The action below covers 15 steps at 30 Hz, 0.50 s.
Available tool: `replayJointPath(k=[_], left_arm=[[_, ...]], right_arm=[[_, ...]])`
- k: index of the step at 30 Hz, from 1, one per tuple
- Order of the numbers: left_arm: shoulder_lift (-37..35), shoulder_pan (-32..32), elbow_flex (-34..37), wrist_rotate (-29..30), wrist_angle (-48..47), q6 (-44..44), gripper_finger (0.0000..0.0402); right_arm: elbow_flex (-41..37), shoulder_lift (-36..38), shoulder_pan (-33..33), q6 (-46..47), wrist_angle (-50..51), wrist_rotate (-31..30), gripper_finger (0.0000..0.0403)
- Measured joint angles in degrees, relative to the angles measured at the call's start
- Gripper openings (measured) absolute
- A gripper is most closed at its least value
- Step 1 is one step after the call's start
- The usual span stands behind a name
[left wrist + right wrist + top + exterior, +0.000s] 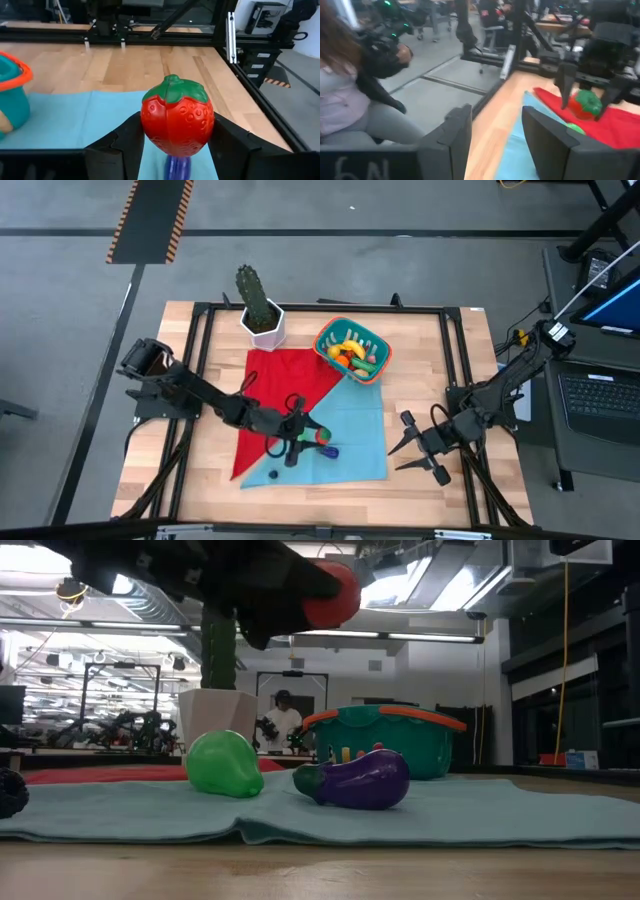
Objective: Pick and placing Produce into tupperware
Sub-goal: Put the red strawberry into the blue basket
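A wooden table [420, 470] carries a red cloth [290, 375] and a light-blue cloth [355, 435].

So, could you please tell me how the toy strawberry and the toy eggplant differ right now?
The strawberry is red with a green leafy cap; the eggplant is purple with a dark stem end. The strawberry is held above the cloth in the left pincer; the eggplant lies on its side on the teal cloth, untouched. The strawberry is rounded, the eggplant elongated. Both are still outside the tupperware.
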<state>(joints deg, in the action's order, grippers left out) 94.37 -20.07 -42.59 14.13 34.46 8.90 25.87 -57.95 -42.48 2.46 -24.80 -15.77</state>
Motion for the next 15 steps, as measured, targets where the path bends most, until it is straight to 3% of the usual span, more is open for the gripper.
replayJointPath(k=[10, 15], left_arm=[[0.0, 7.1, 0.0, -0.4, 0.5, -2.0, 0.0178], [0.0, 12.0, 0.0, -0.1, 0.6, -1.6, 0.0178]], right_arm=[[0.0, 0.0, 4.0, 2.0, 3.7, -25.9, 0.0174], [0.0, 0.0, 6.0, 1.8, 4.0, -33.2, 0.0174]])
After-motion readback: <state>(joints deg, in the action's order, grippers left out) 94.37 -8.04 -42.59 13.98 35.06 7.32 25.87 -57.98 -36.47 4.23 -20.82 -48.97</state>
